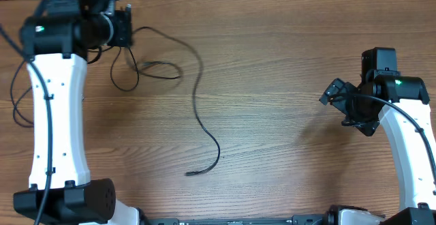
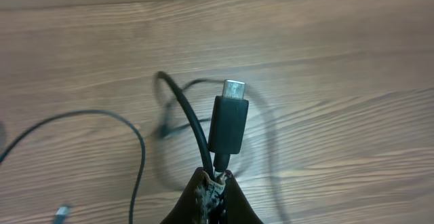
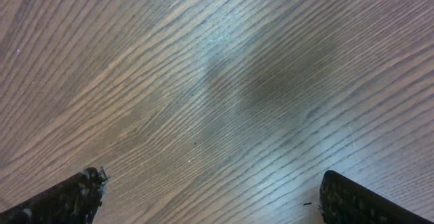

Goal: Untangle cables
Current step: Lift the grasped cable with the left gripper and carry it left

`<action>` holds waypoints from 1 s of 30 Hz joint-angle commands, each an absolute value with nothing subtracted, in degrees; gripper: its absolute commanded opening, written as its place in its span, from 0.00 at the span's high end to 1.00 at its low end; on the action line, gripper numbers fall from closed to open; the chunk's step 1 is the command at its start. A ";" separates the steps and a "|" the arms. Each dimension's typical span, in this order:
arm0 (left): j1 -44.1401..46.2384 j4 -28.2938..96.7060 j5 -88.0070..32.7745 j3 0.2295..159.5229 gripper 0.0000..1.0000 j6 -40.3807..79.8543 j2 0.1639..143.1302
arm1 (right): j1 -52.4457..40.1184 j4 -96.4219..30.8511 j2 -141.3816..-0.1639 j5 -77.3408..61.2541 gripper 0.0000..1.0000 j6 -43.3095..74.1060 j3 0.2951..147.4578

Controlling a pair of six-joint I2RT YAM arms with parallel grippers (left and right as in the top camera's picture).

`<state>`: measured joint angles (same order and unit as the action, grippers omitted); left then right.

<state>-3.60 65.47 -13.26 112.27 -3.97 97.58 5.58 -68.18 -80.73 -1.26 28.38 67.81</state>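
Thin black cables lie on the wooden table in the overhead view. One long strand runs from the top left down to a small plug end at centre. A small loop lies near the left arm. My left gripper is at the top left. In the left wrist view it is shut on the cables just behind a black plug with a silvery tip, held above the table. My right gripper is open and empty at the right; its view shows bare wood.
The wooden table fills all views. The white left arm stretches along the left side and the white right arm along the right. Thicker black arm wires hang at the far left.
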 commanded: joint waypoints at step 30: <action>2.96 65.87 -28.56 112.97 0.96 -2.13 100.86 | 5.76 -67.81 -79.50 -1.21 0.00 27.99 69.04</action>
